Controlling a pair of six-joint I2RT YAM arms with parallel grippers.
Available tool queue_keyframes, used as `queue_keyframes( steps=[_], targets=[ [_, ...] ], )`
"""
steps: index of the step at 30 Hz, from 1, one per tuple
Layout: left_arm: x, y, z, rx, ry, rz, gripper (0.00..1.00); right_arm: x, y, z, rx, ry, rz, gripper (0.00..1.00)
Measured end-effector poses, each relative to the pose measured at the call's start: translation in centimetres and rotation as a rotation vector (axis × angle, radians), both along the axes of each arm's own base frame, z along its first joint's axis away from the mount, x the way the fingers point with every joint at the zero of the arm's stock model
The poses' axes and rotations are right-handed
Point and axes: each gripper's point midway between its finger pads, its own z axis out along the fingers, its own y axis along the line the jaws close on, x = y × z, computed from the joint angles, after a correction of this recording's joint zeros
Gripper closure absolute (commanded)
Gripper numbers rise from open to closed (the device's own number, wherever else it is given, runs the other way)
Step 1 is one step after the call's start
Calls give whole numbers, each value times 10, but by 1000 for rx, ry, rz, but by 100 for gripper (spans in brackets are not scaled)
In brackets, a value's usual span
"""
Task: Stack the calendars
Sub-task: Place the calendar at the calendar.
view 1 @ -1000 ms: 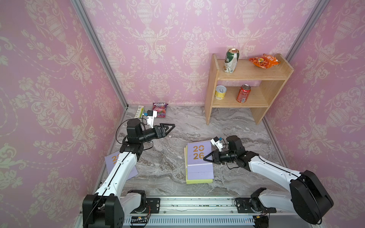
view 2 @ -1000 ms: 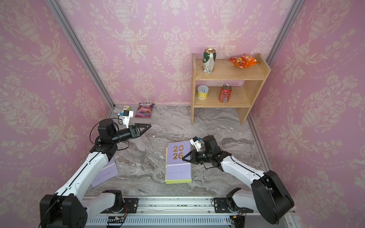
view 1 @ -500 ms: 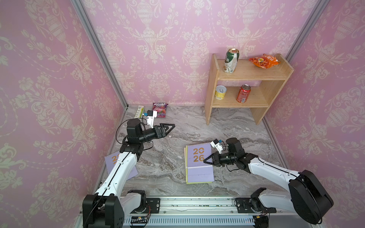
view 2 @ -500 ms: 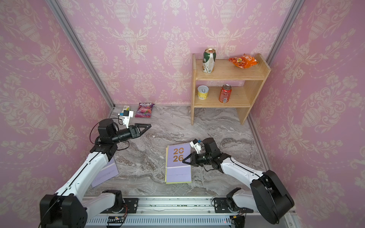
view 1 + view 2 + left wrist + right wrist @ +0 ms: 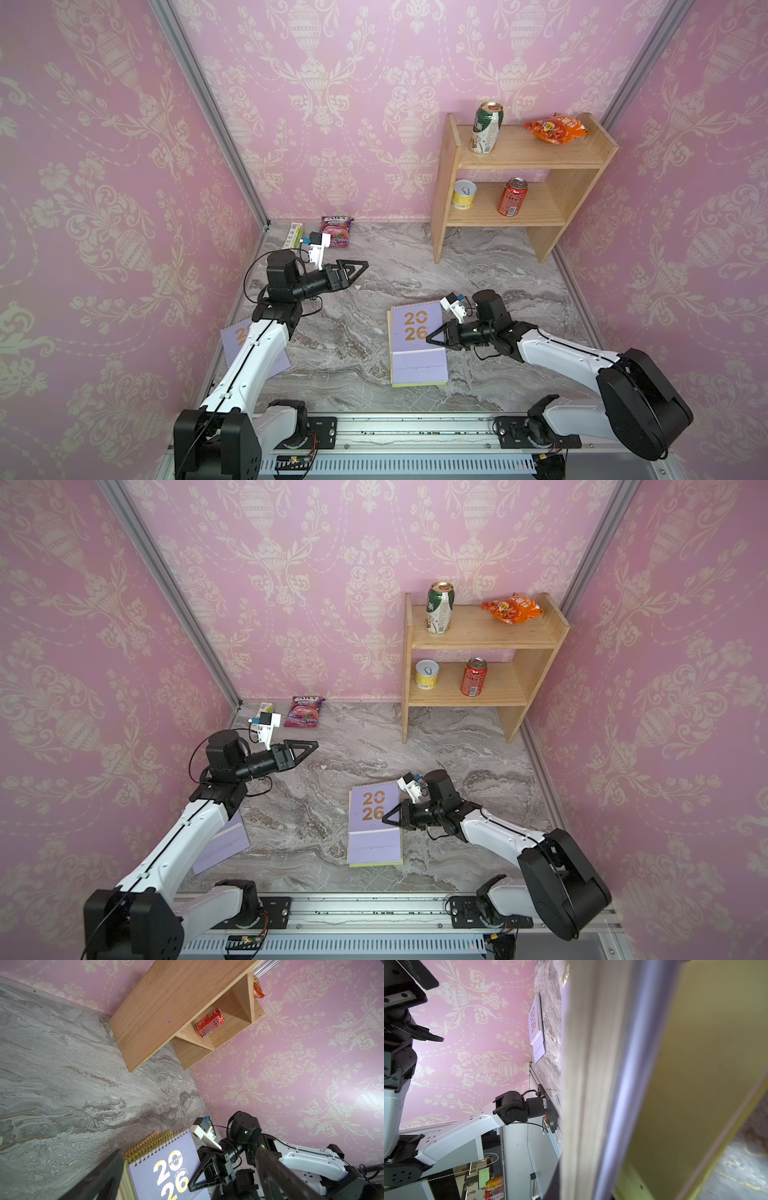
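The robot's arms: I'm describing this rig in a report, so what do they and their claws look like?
The left arm and right arm have white shells, black round joints and black bases on a silver rail. The left claw and right claw are black, built as hollow triangular frames. Each wrist carries a white camera bracket and looping black cables.

A pile of calendars (image 5: 417, 345) lies flat near the middle. The top one is light purple with a big gold "2026", and yellow-green edges peek out below. Its gold rings sit at the far end. One more purple calendar (image 5: 232, 338) lies flat, well apart, off to the left.
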Motion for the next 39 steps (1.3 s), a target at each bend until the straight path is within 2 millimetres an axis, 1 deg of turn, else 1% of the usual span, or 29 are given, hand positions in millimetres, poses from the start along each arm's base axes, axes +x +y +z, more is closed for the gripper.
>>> queue_keyframes(
  steps=[4, 6, 10, 12, 16, 22, 27, 32, 39],
  targets=[
    [0, 0, 0, 0, 0, 0, 1, 1, -1, -1, -15, -5, 0, 84],
    [0, 0, 0, 0, 0, 0, 1, 2, -2, -2, -33, -7, -2, 79],
    [0, 0, 0, 0, 0, 0, 1, 2, -10, -15, -108, 7, -30, 68],
    [0, 0, 0, 0, 0, 0, 1, 1, -15, -22, -145, 19, -43, 65],
    [0, 0, 0, 0, 0, 0, 1, 2, -18, -23, -181, 17, -49, 59],
    [0, 0, 0, 0, 0, 0, 1, 7, -26, -22, -249, 7, -78, 57],
    [0, 0, 0, 0, 1, 0, 1, 10, -34, -23, -314, 1, -108, 56],
    [0, 0, 0, 0, 0, 0, 1, 7, -46, -34, -401, 10, -127, 58],
    [0, 0, 0, 0, 1, 0, 1, 5, -45, -33, -438, -7, -122, 60]
  ],
)
